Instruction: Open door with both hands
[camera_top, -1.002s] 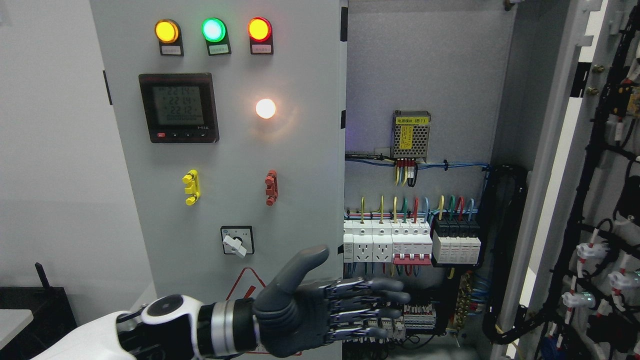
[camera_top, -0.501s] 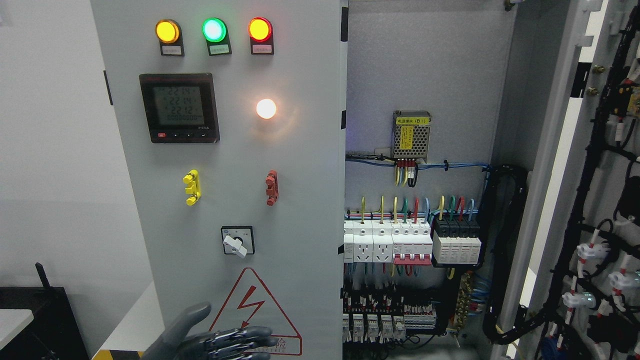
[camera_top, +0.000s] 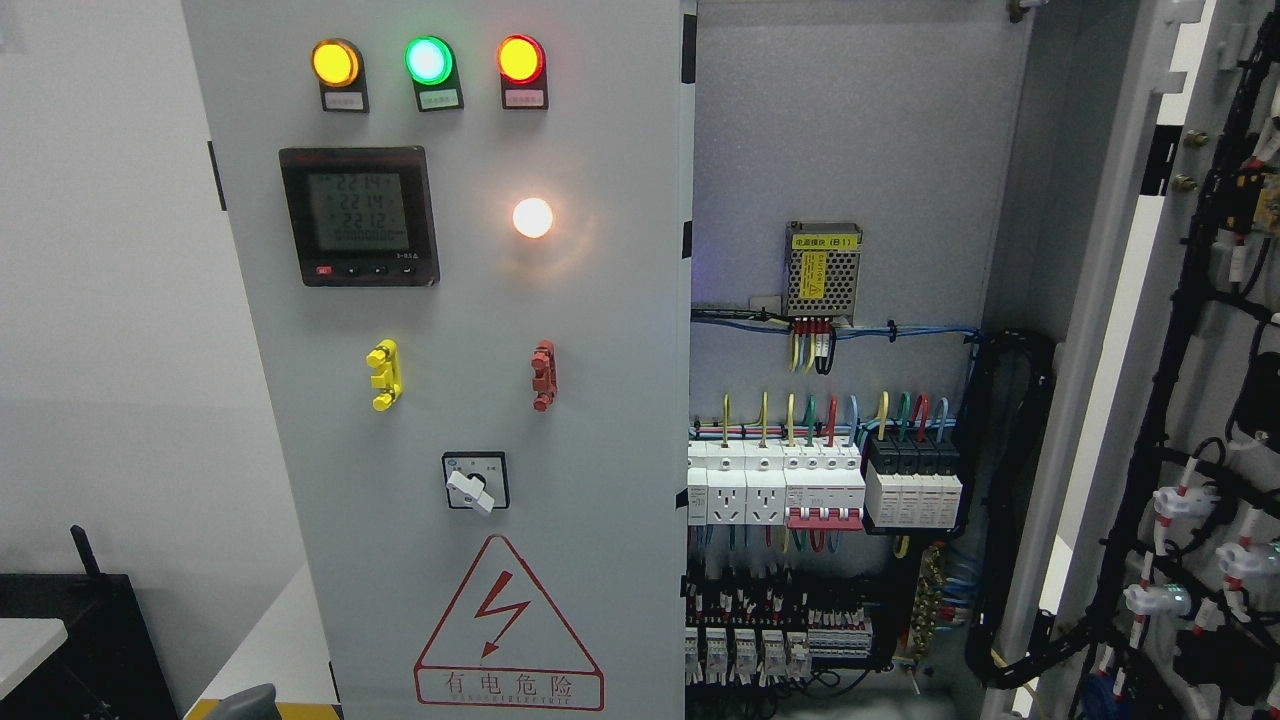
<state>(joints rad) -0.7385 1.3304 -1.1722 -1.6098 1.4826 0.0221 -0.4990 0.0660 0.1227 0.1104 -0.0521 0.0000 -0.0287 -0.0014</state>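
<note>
At the bottom edge, only a grey tip of the left hand (camera_top: 245, 703) is showing, finger state indeterminable; the right door (camera_top: 1180, 400) is standing open, suggesting the task is nearing completion.

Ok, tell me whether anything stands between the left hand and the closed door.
Nothing visible does. Only a grey tip of the left hand shows at the bottom edge, just left of the closed door, with nothing between them.
</note>
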